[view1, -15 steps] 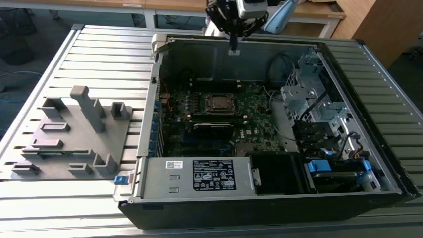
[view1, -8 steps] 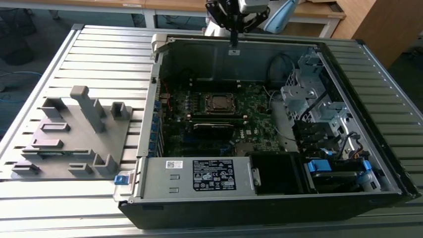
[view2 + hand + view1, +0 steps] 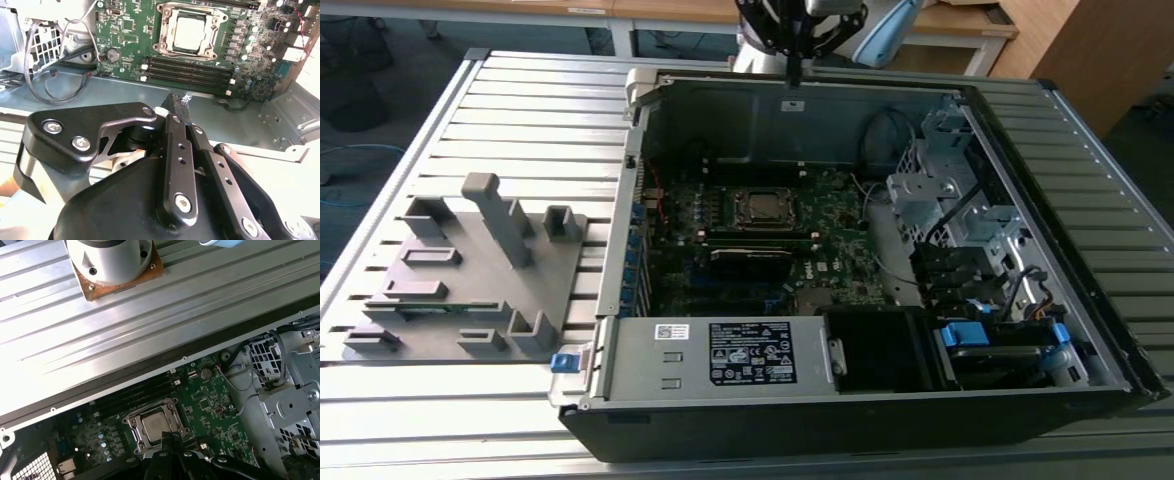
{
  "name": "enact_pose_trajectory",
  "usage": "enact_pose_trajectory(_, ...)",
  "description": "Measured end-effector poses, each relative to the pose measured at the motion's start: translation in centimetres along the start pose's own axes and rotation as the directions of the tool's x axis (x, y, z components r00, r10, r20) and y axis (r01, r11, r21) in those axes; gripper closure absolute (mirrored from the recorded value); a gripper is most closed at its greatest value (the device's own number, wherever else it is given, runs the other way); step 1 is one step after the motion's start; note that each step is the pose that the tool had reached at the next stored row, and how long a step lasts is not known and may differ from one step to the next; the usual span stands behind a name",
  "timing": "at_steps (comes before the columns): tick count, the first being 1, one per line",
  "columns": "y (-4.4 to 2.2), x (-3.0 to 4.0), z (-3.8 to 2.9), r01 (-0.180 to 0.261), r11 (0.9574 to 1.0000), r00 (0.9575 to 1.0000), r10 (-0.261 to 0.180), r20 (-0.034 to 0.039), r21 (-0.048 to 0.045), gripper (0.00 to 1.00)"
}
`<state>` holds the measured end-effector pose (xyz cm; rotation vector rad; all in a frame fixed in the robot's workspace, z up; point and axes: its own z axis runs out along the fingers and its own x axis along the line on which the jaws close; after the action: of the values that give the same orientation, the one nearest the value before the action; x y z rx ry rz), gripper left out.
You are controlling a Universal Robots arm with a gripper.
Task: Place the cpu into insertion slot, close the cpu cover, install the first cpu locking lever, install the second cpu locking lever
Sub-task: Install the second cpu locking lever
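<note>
Open computer case (image 3: 881, 330) lies on a ribbed metal table (image 3: 520, 110), green motherboard (image 3: 834, 230) inside. The cpu (image 3: 191, 33) sits flat in the insertion slot (image 3: 172, 49) near the middle of the board, silvery face up; also visible in the first wrist view (image 3: 154, 426) and the exterior view (image 3: 762, 206). The cpu cover (image 3: 209, 14) looks down around the chip as a metal frame; can't tell if the levers are latched. The gripper (image 3: 179, 106) hangs above the case's far wall, well apart from the chip, fingers (image 3: 176, 116) pressed together with nothing between them. Black memory slots (image 3: 187, 70) run just beside the socket. A grey fixture block (image 3: 460, 270) stands on the table at the exterior view's left. The arm's round base (image 3: 112, 260) is bolted to the table beside the case.
</note>
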<state>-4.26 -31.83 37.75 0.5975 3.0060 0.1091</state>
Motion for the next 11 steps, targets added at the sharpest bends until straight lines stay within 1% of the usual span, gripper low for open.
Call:
enact_pose_trajectory(7,0.07,-0.05,-0.80,0.000,1.0000,1.0000,0.000,0.0000,0.0001,0.90)
enact_pose_trajectory(11,0.07,-0.05,-0.79,0.000,1.0000,1.0000,0.000,0.0000,0.0000,0.90)
